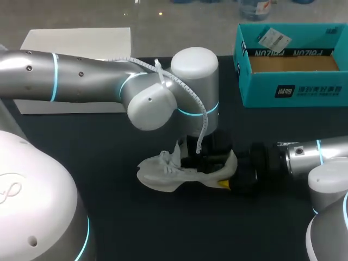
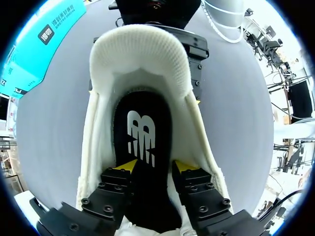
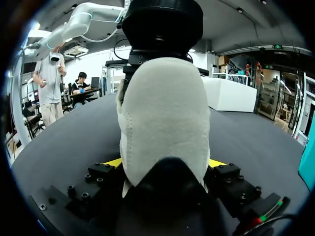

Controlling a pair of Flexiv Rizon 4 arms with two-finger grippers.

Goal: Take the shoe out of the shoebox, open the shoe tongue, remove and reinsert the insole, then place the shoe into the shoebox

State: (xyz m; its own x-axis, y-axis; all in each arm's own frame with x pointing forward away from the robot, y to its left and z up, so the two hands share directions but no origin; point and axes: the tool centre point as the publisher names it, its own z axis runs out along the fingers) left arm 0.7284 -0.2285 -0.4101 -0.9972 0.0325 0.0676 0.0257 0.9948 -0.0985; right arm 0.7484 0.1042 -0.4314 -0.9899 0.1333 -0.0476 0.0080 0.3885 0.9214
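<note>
Head view, shoe: The white shoe (image 1: 163, 171) sits on the dark table (image 1: 109, 217), out of the box, toe toward your left side, with both arms meeting over it.
Head view, left arm: It comes across from the left and points down into the shoe's opening. The left gripper (image 1: 205, 156) is partly hidden by the shoe here.
Head view, shoebox: The teal shoebox (image 1: 288, 89) stands open at the far right, well apart from the shoe. It holds only a small paper tag (image 1: 272, 39) leaning at its far wall above a brown cardboard floor.
Left wrist view, insole: The black insole (image 2: 142, 128) lies in the shoe's heel bed. Its forward part rises between the yellow tips, which press it from both sides, so the left gripper (image 2: 155, 167) is pinching the insole inside the shoe.
Left wrist view, your move: This looks like the insole step. Draw or feed it along the length of the shoe, slowly, and stay clear of the padded side walls so nothing snags.
Right wrist view, heel: The right gripper (image 3: 165, 164) clamps the shoe's heel, one tip on each side.
Right wrist view, your move: Hold that clamp firm and low, or the shoe will likely ride up with the insole.
</note>
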